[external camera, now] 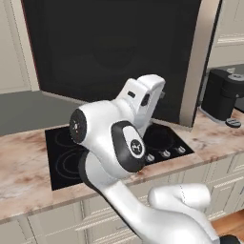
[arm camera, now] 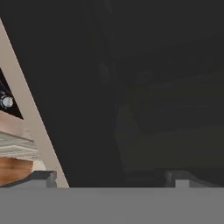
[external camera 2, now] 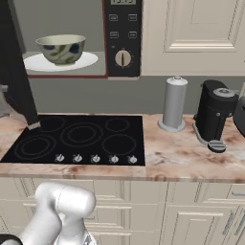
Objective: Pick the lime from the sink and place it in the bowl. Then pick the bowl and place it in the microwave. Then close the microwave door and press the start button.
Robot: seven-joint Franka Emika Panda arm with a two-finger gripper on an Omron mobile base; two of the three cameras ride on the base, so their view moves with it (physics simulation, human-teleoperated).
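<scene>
The microwave (external camera 2: 72, 38) hangs above the cooktop with its cavity open. Inside it the pale greenish bowl (external camera 2: 61, 49) stands on the white round plate (external camera 2: 88, 61). The lime is hidden from these angles, and the sink is out of view. The control panel with its knob (external camera 2: 123, 58) sits right of the cavity. The microwave door (external camera: 114, 52) is swung out, a wide black glass panel with a silver frame (external camera: 200, 62). My white hand (external camera: 145, 97) is up against the door's outer face. My gripper (arm camera: 111, 178) is open, its fingertips (arm camera: 43, 177) spread wide close to the dark glass, nothing between them.
A black cooktop (external camera 2: 76, 139) with a row of knobs lies in the marble counter (external camera 2: 182, 153). A grey cylinder (external camera 2: 173, 103) and a black coffee machine (external camera 2: 215, 115) stand to the right. Cream cabinets (external camera 2: 196, 28) flank the microwave.
</scene>
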